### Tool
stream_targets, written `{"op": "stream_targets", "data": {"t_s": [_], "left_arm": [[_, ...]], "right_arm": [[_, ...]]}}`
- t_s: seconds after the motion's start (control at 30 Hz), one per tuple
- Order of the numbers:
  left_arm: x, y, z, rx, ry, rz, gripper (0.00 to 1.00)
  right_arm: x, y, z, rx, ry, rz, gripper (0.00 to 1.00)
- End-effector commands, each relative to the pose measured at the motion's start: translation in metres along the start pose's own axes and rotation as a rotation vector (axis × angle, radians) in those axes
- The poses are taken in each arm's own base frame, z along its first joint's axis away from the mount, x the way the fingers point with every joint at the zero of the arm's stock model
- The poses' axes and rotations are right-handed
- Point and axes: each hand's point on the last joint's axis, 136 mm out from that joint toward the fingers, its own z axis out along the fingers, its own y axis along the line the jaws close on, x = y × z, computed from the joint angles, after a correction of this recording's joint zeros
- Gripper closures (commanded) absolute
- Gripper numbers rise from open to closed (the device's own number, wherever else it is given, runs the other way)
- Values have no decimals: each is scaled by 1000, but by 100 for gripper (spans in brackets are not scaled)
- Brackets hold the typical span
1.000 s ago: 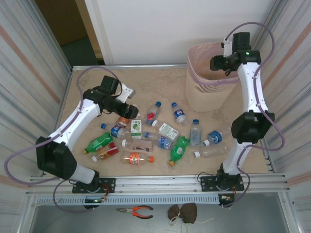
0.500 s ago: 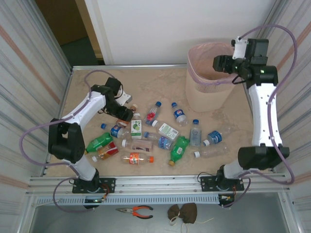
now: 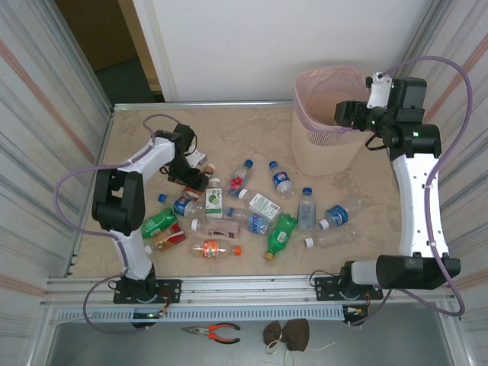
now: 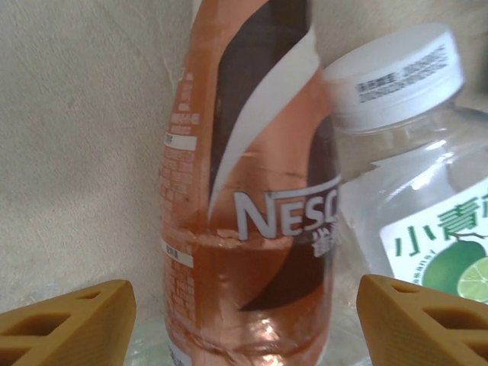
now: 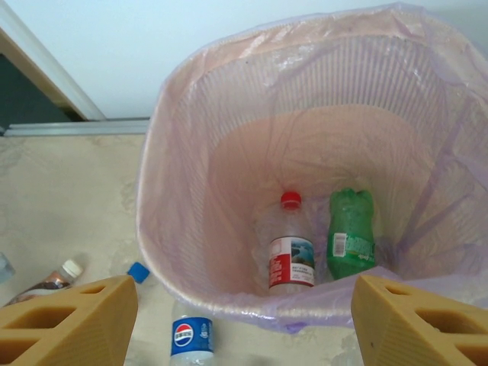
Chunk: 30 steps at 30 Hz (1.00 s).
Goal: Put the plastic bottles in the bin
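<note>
Beige stone-look table (image 3: 252,130), corrugated walls (image 3: 46,114) either side, white wall (image 3: 267,46) behind. Bottles (image 3: 252,217) strewn across mid-table; bin (image 3: 320,152) at the far right, right beside the heap. Down at the heap's left end with the left gripper (image 3: 195,180), fingers spread wide, clamped on nothing. Through the left wrist camera: brown coffee bottle (image 4: 244,191) dead ahead, lodged in the gap between the fingers, touching neither. Long axis running straight away from the palm, square across the closing line. Looks good for a squeeze on the body. Crowding it on its right as that camera sees it, a white-capped lime bottle (image 4: 412,191), touching or nearly so; likely to catch the finger on that side. Over the bin rim with the right gripper (image 3: 349,114), fingers apart and empty, a red-capped bottle (image 5: 290,255) and a green one (image 5: 351,232) on the bin floor below. Left arm clearly the nearer to the coffee bottle; right far off.
</note>
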Motion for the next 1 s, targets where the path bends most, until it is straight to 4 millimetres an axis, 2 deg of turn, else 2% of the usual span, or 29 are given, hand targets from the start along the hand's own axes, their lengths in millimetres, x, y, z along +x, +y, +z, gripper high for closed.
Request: {"op": "stream_targets", "data": {"t_s": [0.0,0.23,0.47,0.97], "left_arm": [[0,1,1,24,20,6,24],[-1,7,14,53,36,-32,23],[-5,13,21,65,37,-58,26],[-18,13,28,88,19,-63,37]], "right_arm": [[0,14,-16,-26,-20,2,27],[8,28,-16,-34,0,-31,27],[8,32,-18,-28,-12,-44,28],[14,41,-13,-47,-1,-47,29]]}}
